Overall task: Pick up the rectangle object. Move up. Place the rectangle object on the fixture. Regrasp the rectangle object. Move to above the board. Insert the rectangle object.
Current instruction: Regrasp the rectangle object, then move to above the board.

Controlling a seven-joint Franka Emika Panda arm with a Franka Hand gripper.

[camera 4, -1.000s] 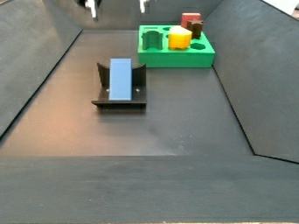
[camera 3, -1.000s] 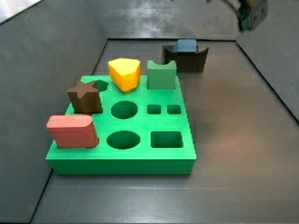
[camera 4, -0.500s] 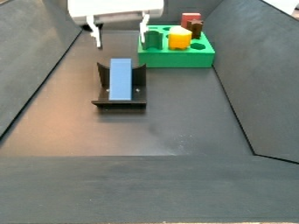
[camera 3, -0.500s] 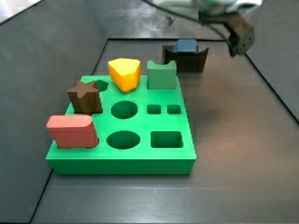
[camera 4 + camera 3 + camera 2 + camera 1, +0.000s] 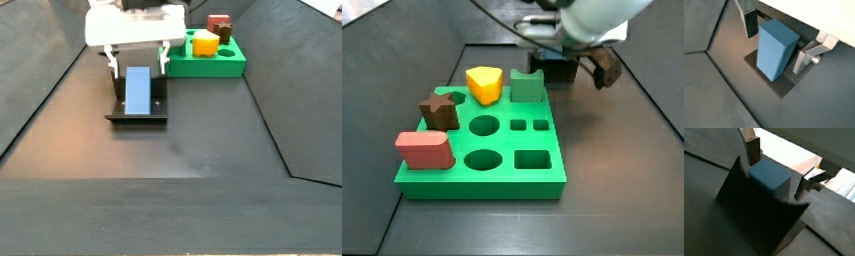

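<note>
We see that the gripper (image 5: 136,60) has come down from the top edge of both side views to the fixture (image 5: 135,110), and its spread fingers (image 5: 805,56) now straddle the far end of the blue block (image 5: 136,88), one on each side.

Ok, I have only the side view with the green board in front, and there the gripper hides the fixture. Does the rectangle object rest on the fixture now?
Observer: Yes. In a side view the slate-blue rectangle object rests at a slant on the fixture.
Operator: And is the gripper shut on it?
Observer: No. The gripper is open and sits at the block's upper end. One finger stands on each side, and a gap shows on both sides.
</note>
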